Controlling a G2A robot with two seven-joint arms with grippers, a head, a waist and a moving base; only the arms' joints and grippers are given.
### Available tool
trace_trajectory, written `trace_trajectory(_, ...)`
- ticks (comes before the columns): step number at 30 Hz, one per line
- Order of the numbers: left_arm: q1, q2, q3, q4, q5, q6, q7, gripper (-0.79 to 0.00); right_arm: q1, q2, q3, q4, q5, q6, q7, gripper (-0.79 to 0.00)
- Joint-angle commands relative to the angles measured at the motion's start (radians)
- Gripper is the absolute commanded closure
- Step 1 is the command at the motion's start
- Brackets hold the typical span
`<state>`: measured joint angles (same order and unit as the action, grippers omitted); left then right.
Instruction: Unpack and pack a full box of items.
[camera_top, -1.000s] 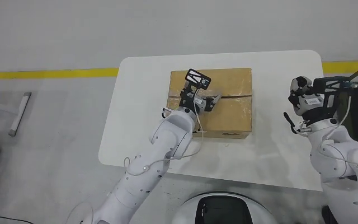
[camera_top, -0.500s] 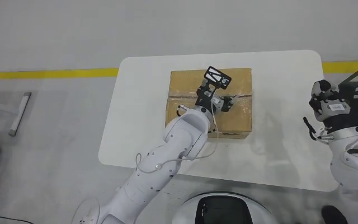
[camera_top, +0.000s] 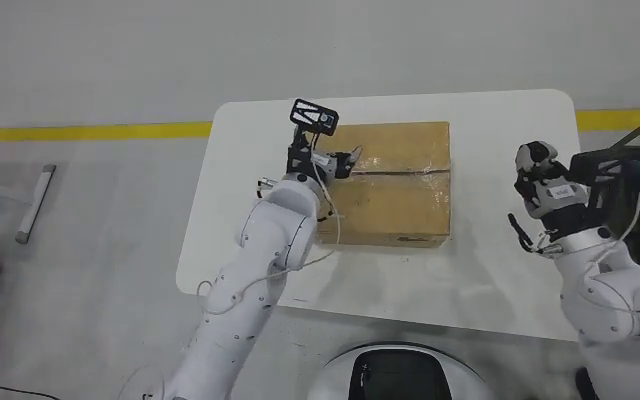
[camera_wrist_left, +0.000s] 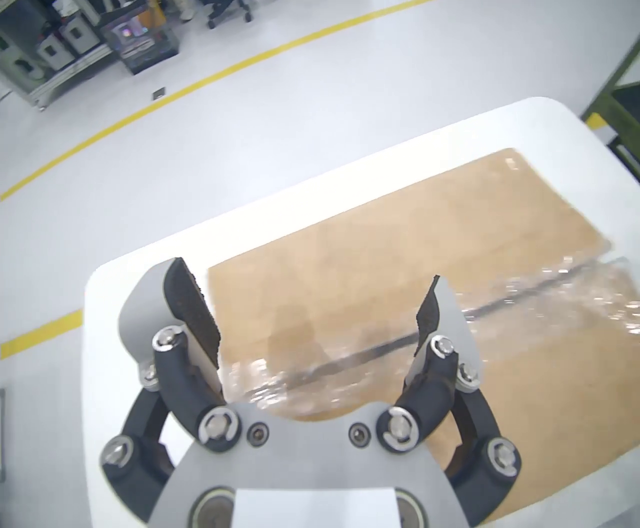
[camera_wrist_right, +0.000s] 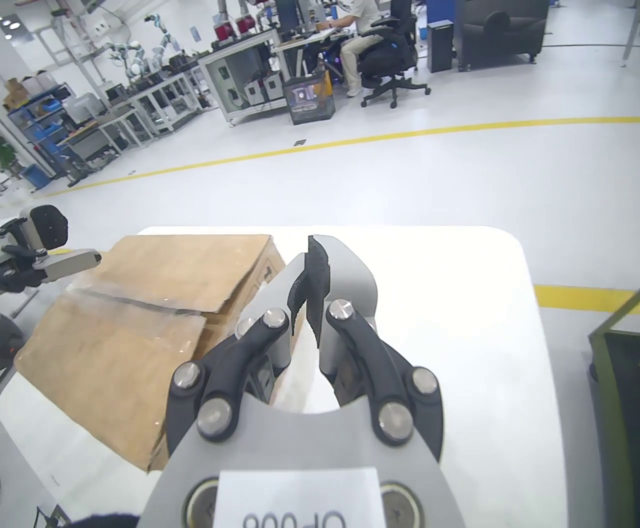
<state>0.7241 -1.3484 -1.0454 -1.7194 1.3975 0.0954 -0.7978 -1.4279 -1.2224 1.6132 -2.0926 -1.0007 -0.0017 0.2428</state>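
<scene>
Since 0.5 s ago your left gripper (camera_top: 348, 160) has pulled back from over the middle of the box (camera_top: 400, 200) to its left end. Your right arm has swung back in toward the table edge, about where it was 1.0 s ago.

Box: closed cardboard, on the white table (camera_top: 480, 280), toward the far side. Clear tape (camera_top: 400, 171) runs lengthwise along the seam where the two top flaps meet. In the left wrist view the tape (camera_wrist_left: 525, 295) looks wrinkled and shiny over the box top (camera_wrist_left: 400, 240).

Left gripper (camera_wrist_left: 306, 270): jaws wide apart, nothing between them. It hangs over the left end of the box, with the taped seam below the gap. From the right wrist view you see it (camera_wrist_right: 65, 262) at the box's far end.

Right gripper (camera_wrist_right: 312, 250): jaws narrow, black pads pressed together, holding nothing. It sits off the right end of the box (camera_wrist_right: 125, 325), over bare table (camera_wrist_right: 450, 300), apart from the cardboard.

Surroundings: a yellow floor line (camera_top: 100, 130) runs beyond the table, and a grey bar (camera_top: 35, 200) lies on the floor well to the left.
</scene>
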Motion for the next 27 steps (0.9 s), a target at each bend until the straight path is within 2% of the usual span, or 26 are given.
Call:
trace_trajectory(1,0.034,0.017,-0.087,-0.026,0.068,-0.019,-0.035,-0.785,0.048,-0.004,-0.073,0.026,-0.015,-0.011,0.002,0.0)
trace_trajectory(6,0.111,0.048,-0.267,-0.09,0.171,-0.056,-0.099,-0.785,0.193,-0.023,-0.275,0.119,-0.036,-0.022,-0.003,0.0)
trace_trajectory(11,0.18,0.066,-0.388,-0.137,0.236,-0.081,-0.124,-0.785,0.376,-0.062,-0.507,0.273,-0.066,-0.001,-0.039,0.0)
trace_trajectory(16,0.219,0.073,-0.458,-0.172,0.251,-0.088,-0.128,-0.785,0.563,-0.118,-0.712,0.456,-0.104,0.032,-0.092,0.0)
trace_trajectory(20,0.237,0.077,-0.489,-0.182,0.247,-0.104,-0.124,-0.785,0.675,-0.165,-0.83,0.604,-0.13,0.071,-0.117,0.0)
trace_trajectory(27,0.244,0.077,-0.5,-0.179,0.222,-0.115,-0.113,-0.785,0.738,-0.22,-0.9,0.756,-0.095,0.125,-0.124,0.0)
